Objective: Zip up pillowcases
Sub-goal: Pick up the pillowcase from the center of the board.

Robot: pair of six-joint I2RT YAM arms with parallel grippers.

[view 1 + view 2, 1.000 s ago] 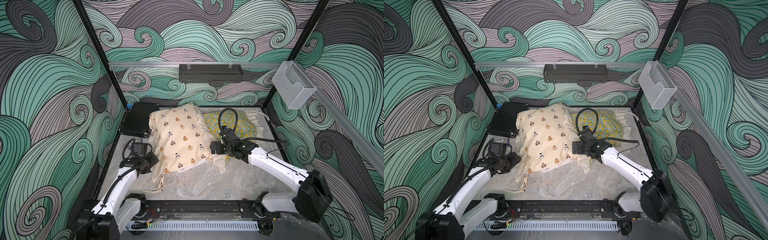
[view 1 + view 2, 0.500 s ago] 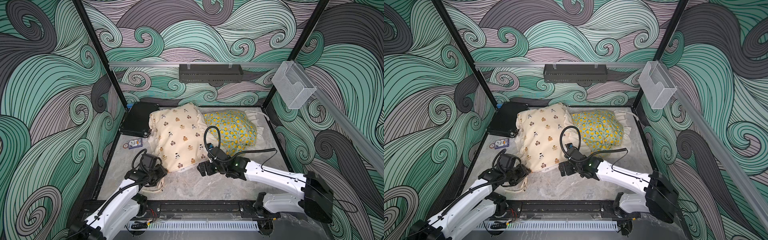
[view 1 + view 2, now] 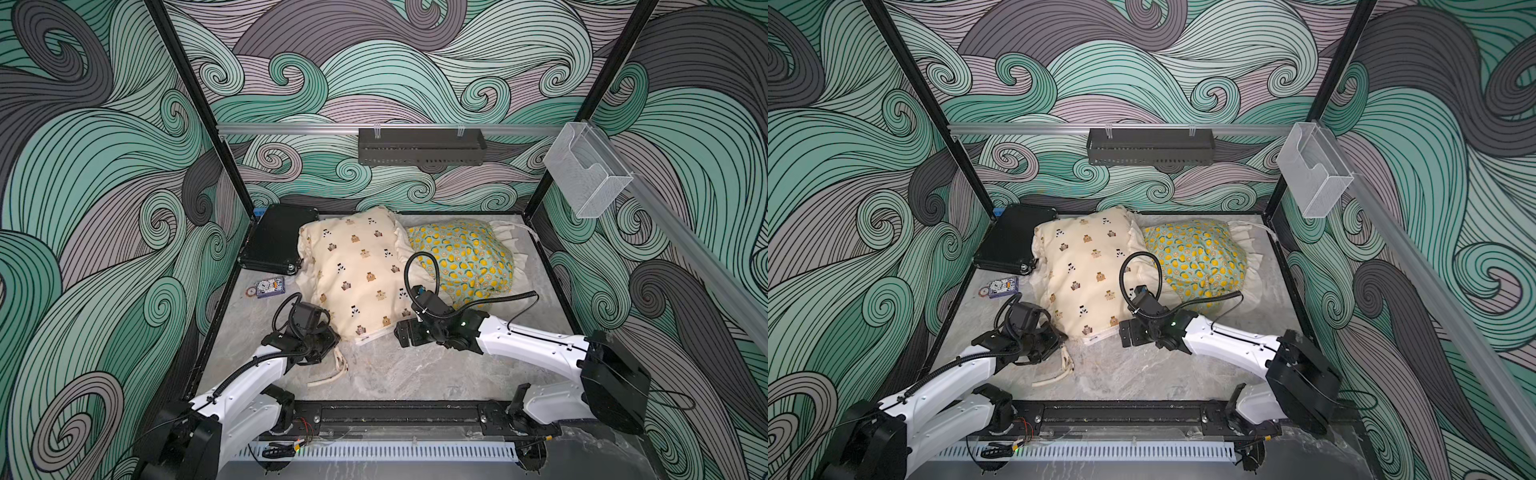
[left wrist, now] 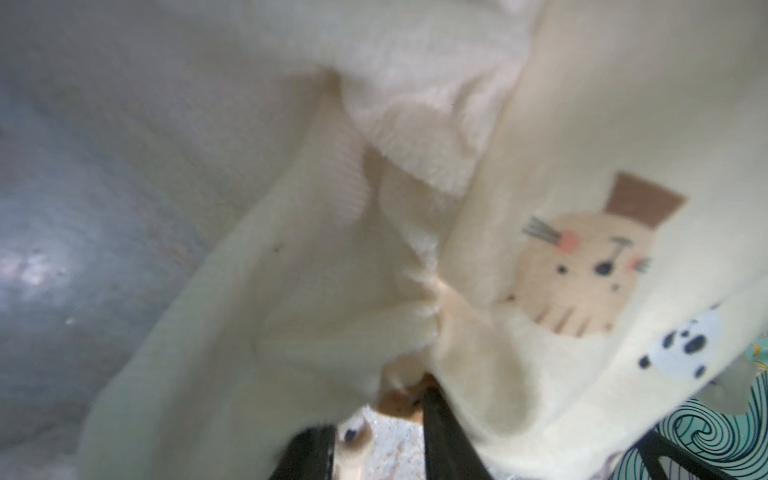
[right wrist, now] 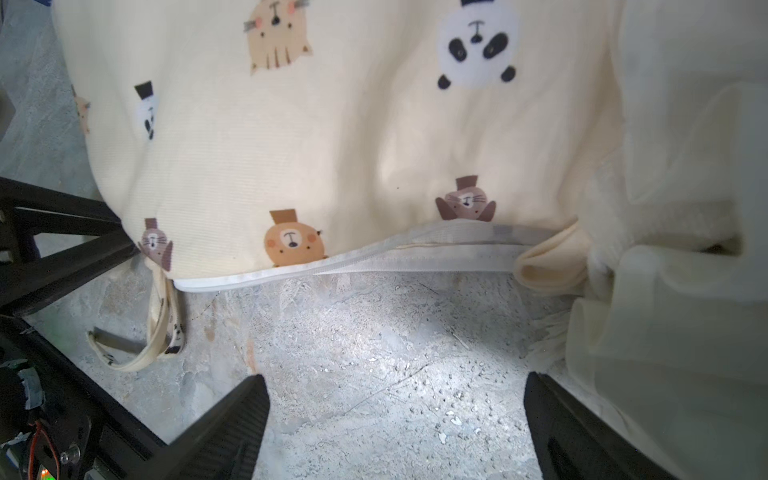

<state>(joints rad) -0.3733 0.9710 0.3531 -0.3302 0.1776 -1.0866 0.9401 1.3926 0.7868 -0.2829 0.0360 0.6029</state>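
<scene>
- The cream pillowcase point(image 3: 357, 274) point(image 3: 1088, 270), printed with bears and pandas, lies at the centre-left of the table point(image 3: 415, 374) point(image 3: 1142, 374), with its long axis running from far to near.
- The teal pillowcase point(image 3: 461, 257) point(image 3: 1200, 257), printed with lemons, lies on the far right of the table. Its left side touches the ruffled right edge of the cream pillowcase.
- In both top views, the left gripper point(image 3: 330, 337) point(image 3: 1055, 338) is at the near-left corner of the cream pillowcase.
- In the left wrist view, the left gripper point(image 4: 374, 409) shows a gap between its jaws, and cream fabric point(image 4: 332, 311) is bunched over and between them. It cannot be told whether the fabric is clamped.
- The right gripper point(image 3: 405, 332) point(image 3: 1127, 332) sits low over the table, just beside the near-right corner of the cream pillowcase, and points left.
- In the right wrist view, the jaws of the right gripper point(image 5: 395, 378) are spread wide over bare table. They hold nothing.
- A white zipper tape point(image 5: 415, 249) point(image 3: 365, 338) runs along the near edge of the cream pillowcase, facing the right gripper.
- A cream tie strap point(image 3: 332, 374) point(image 3: 1059, 370) point(image 5: 162, 332) trails from the near-left corner onto the table.
- A flat black case point(image 3: 278, 241) point(image 3: 1013, 239) lies at the far left, touching the cream pillowcase. A small blue card point(image 3: 268, 287) point(image 3: 1000, 287) lies just near of the case.
</scene>
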